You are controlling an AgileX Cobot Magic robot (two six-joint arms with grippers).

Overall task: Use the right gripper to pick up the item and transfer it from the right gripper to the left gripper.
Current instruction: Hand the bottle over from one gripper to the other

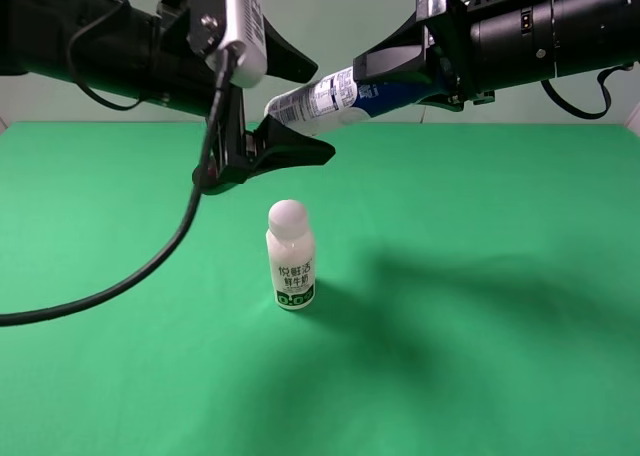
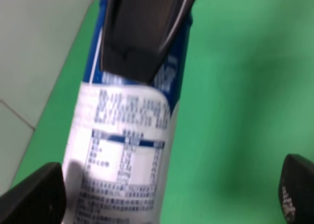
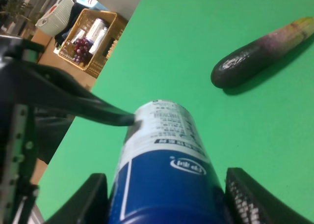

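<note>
Exterior high: my black right gripper (image 1: 366, 89) clenches the slim white-and-blue plastic bottle (image 1: 318, 97); my left gripper (image 1: 324, 115) gapes, released, around its white end.

Exterior: mounted high, looking down across table (image 1: 500, 376), mid-distance. Left wrist: hard up against bottle (image 2: 122, 150), facing along its side to table. Right wrist: close behind bottle, facing along it toward eggplant (image 3: 260, 52). Shared by all: bottle, table.
</note>
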